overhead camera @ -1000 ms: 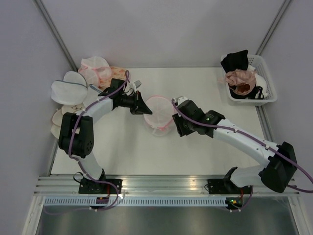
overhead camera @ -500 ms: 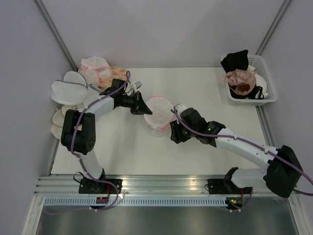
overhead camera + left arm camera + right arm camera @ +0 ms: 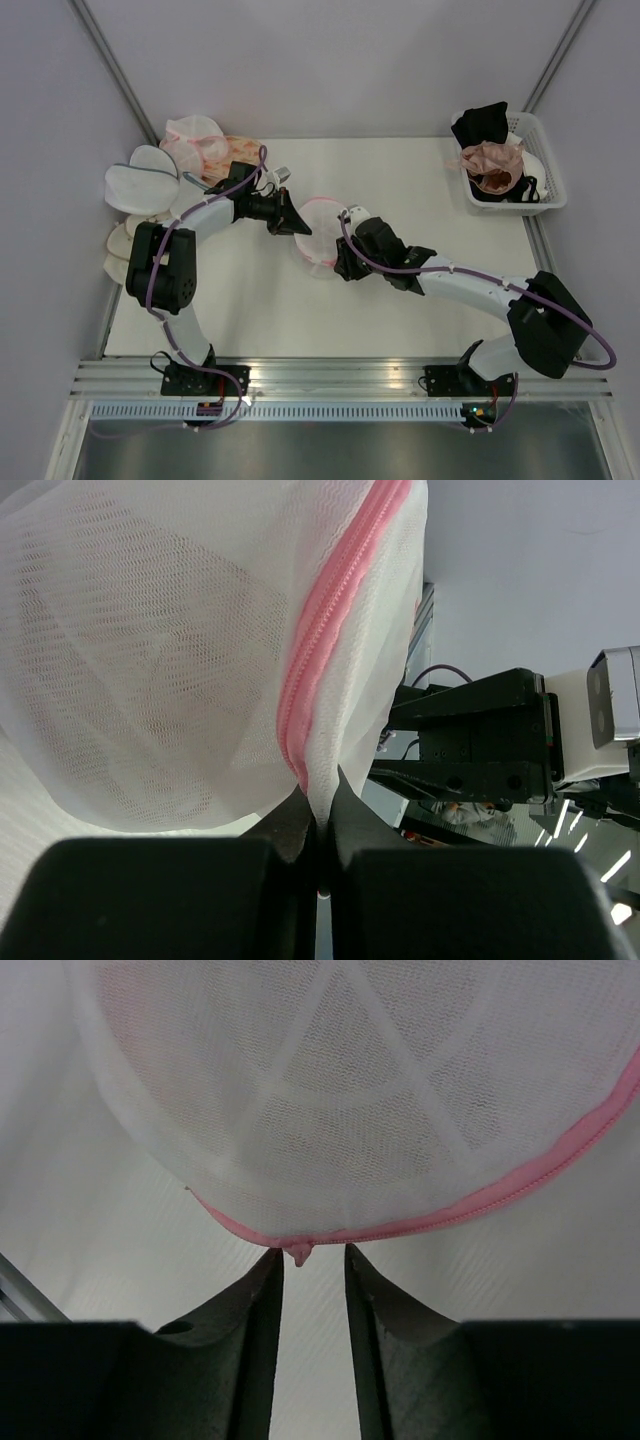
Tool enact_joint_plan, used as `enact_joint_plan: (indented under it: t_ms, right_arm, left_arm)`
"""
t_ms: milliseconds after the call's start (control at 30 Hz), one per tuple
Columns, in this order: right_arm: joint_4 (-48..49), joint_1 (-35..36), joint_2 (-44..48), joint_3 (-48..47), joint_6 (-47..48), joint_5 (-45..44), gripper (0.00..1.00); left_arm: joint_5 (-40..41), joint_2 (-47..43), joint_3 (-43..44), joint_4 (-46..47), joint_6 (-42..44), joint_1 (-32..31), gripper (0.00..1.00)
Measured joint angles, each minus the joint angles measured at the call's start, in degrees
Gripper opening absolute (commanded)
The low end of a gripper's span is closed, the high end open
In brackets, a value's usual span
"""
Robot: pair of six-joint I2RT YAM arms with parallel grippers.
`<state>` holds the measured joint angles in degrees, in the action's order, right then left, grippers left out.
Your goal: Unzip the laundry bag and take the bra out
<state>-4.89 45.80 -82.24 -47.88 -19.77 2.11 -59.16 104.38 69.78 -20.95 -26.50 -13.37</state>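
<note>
The laundry bag (image 3: 322,232) is a rounded white mesh pouch with a pink zipper rim in the middle of the table; it also shows in the left wrist view (image 3: 190,650) and the right wrist view (image 3: 360,1090). My left gripper (image 3: 300,226) is shut on the bag's mesh edge beside the pink zipper (image 3: 330,610). My right gripper (image 3: 338,268) is open at the bag's near rim, its fingers either side of the small pink zipper pull (image 3: 297,1254), not closed on it. The bra shows only as a faint peach shape through the mesh.
A white basket (image 3: 545,170) at the back right holds a black garment and a dusty-pink bra. Several mesh bags (image 3: 140,185) and an orange-patterned pouch (image 3: 235,150) are piled at the back left. The table's left edge runs beside the left arm.
My right gripper has moved left and forward along the bag's near rim to the zipper pull. My left gripper has kept its hold; the bag has shifted slightly.
</note>
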Motion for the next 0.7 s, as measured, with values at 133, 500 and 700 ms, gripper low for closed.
enact_joint_plan:
  t_ms: [133,500,700]
  right_arm:
    - [1.42,0.0,-0.11,-0.02,-0.28,-1.16,0.23]
    - [-5.09,0.0,1.88,-1.62,0.81,-9.66,0.0]
    - [-11.52,-0.04,6.78,-1.99,2.1,-11.41,0.49]
  left_arm:
    - [-0.07,0.0,0.0,0.02,0.0,0.0,0.02]
    - [-0.59,0.46,0.0,0.02,0.0,0.0,0.02]
    - [-0.83,2.03,0.04,0.0,0.0,0.0,0.02]
